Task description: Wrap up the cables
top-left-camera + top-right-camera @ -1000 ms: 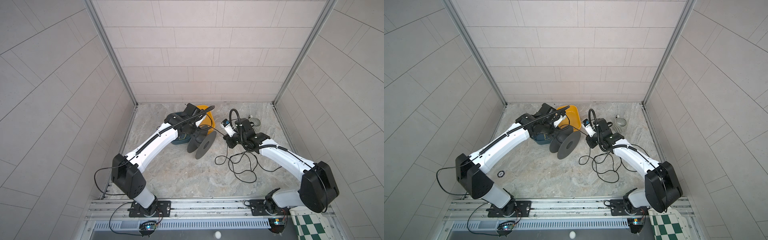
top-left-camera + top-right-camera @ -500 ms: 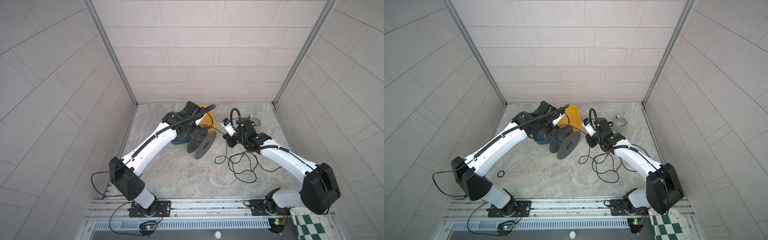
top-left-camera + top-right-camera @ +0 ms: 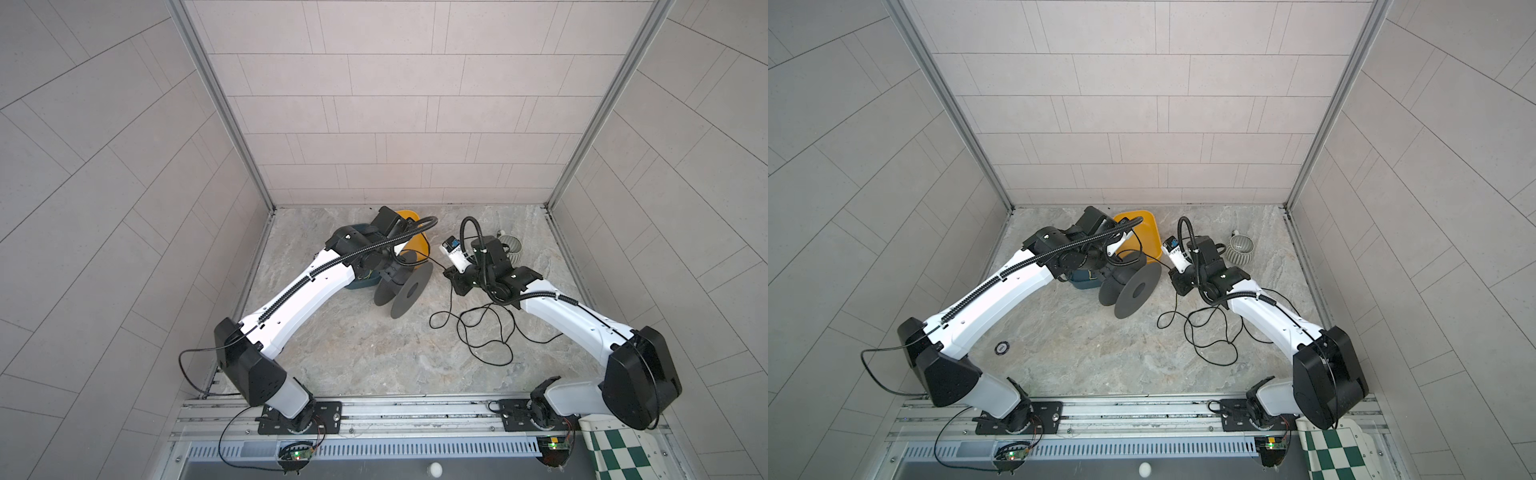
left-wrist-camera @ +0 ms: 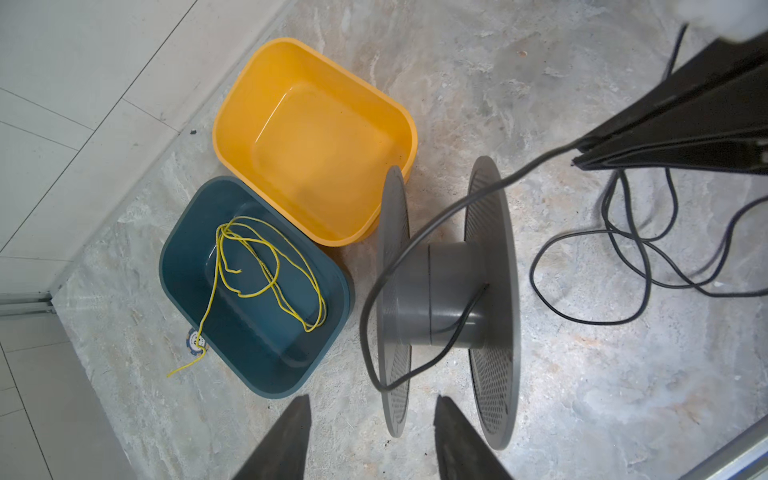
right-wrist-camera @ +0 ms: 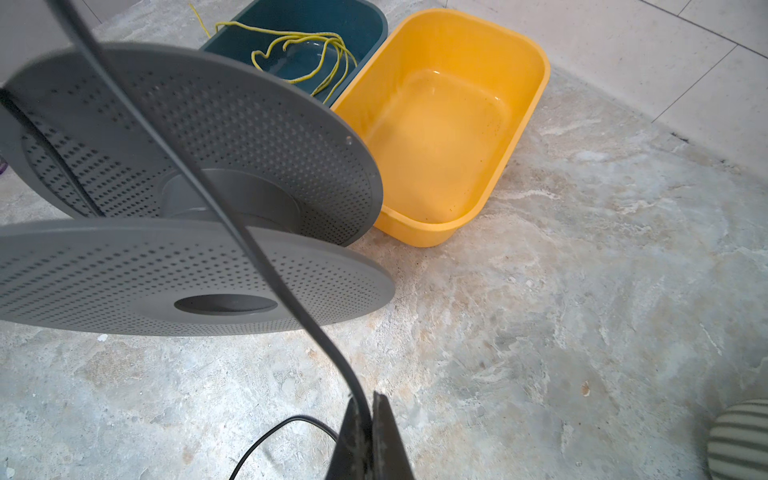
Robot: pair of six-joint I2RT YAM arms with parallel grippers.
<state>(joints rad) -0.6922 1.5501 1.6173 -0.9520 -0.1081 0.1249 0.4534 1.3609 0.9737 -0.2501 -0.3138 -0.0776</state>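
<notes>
Marbled grey desk [image 3: 374,353] inside a tiled booth, with two white arms reaching in from the near rail. Principal item: black cable [image 4: 419,235], thin and in a single length. One end is at the hub of a grey spool [image 4: 453,291], and a slack loop sags past one flange. From there a raised run leads to the right gripper [image 5: 365,401], whose fingers are pinched shut on it. The remainder lies in loose loops on the desk beneath the right arm in both top views. Spool: standing on its two perforated flanges, mid-desk. Left gripper [image 4: 372,399]: above the spool, fingers spread apart. Yellow tub [image 4: 245,104]: just beside the spool, toward the back wall. Teal tub [image 4: 178,270]: close against the yellow one, holding a yellow-green cord [image 4: 217,257] with one end trailing over the rim onto the desk. Striped grey bowl [image 3: 1241,249]: near the back, beyond the right arm.
</notes>
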